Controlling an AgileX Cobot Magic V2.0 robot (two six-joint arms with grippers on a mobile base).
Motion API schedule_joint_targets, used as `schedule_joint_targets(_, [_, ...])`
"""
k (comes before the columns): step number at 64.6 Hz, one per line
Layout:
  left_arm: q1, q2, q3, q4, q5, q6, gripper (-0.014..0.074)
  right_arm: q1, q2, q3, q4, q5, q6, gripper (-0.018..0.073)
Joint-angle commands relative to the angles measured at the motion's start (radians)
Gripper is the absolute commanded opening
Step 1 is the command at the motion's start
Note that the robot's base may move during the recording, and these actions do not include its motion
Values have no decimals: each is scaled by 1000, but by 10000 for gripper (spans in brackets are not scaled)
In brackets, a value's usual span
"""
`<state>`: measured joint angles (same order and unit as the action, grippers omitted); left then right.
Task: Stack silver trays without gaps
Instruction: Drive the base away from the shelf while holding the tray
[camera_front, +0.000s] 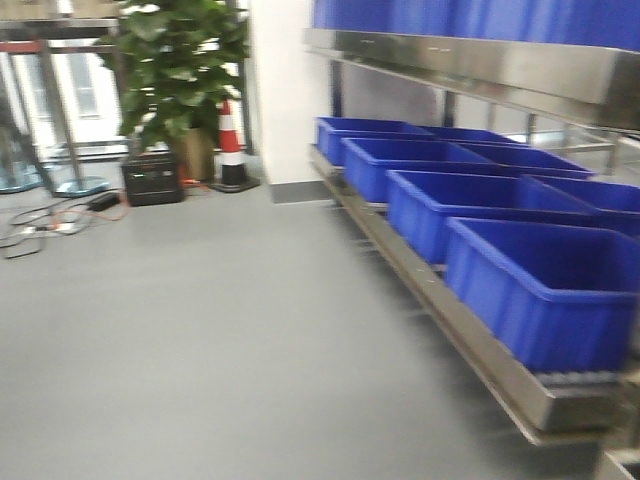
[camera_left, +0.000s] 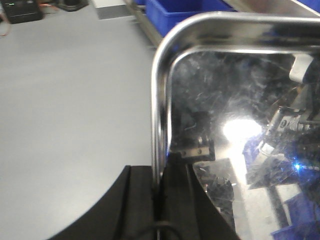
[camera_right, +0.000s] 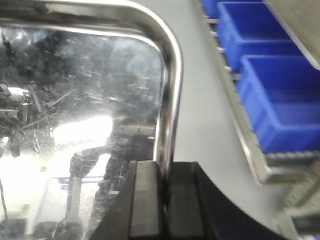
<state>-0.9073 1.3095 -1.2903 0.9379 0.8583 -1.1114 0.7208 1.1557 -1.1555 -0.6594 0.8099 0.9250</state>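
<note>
One silver tray (camera_left: 220, 85) fills the left wrist view, its mirror bottom reflecting light and the arms. My left gripper (camera_left: 160, 167) is shut on the tray's left rim (camera_left: 156, 115), with the black fingers (camera_left: 140, 200) on either side of the rolled edge. In the right wrist view the same silver tray (camera_right: 95, 80) shows its opposite corner, and my right gripper (camera_right: 165, 165) is shut on that right rim (camera_right: 170, 100). The tray hangs over grey floor between both grippers. Neither the tray nor the grippers appear in the front view, and no other tray shows.
Blue plastic bins (camera_front: 530, 290) stand in a row on a low steel shelf rail (camera_front: 470, 345) at the right, under an upper steel shelf (camera_front: 480, 60). A potted plant (camera_front: 185, 70), a striped cone (camera_front: 232, 145), a black box (camera_front: 152, 180) and cables (camera_front: 60, 215) lie far left. Grey floor (camera_front: 200, 340) spreads ahead.
</note>
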Motion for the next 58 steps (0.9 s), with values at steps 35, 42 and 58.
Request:
schedule_joint_targets(35, [-15,-2,-10,-7,-115,0,-16,11,-2,-7,10,-168,-9,-77])
schedule_joint_targets(42, [-15,-2,-10,-7,-115,0,-16,11,-2,-7,10,-168,-9,-77])
schedule_joint_targets(58, [-15,-2,-10,-7,-115,0,-16,11,-2,-7,10,-168,-9,-77])
